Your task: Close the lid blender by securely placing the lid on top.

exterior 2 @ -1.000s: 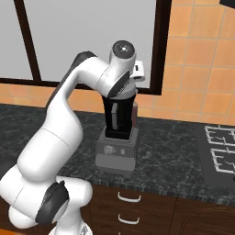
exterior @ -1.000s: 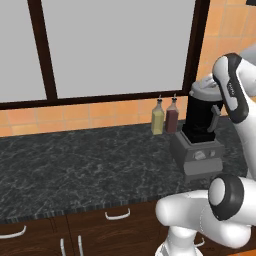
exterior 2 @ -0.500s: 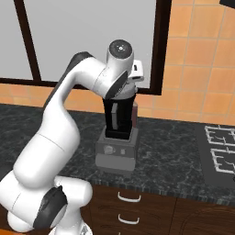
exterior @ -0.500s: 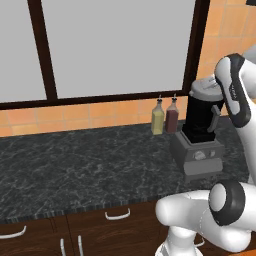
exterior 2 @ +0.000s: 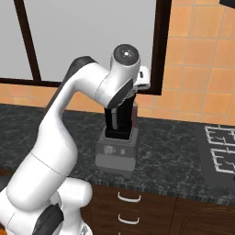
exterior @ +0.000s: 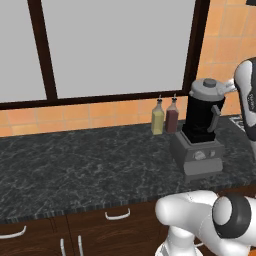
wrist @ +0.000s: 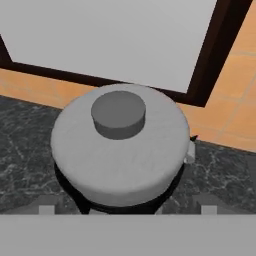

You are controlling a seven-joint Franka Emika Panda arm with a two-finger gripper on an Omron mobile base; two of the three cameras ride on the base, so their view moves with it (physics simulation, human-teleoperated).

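The blender (exterior: pixel 201 131) stands at the right of the dark counter: a black jar with a side handle on a grey base (exterior 2: pixel 115 149) with a dial. The grey lid (exterior: pixel 209 89) with its raised centre knob rests on the jar's rim and covers it. In the hand view the lid (wrist: pixel 119 145) is seen whole from above, with some distance to the camera. My gripper (exterior: pixel 229 86) hovers near the lid. It looks open and holds nothing.
Two small bottles (exterior: pixel 164 116), one yellowish and one dark red, stand just left of the blender against the tiled wall. A window with a dark frame (exterior: pixel 198 45) rises behind. A stove top (exterior 2: pixel 222 149) lies on the counter's right. Drawers sit below the counter edge.
The arm's wrist has drawn back from the lid. The lid stays on the jar and the blender has not moved.
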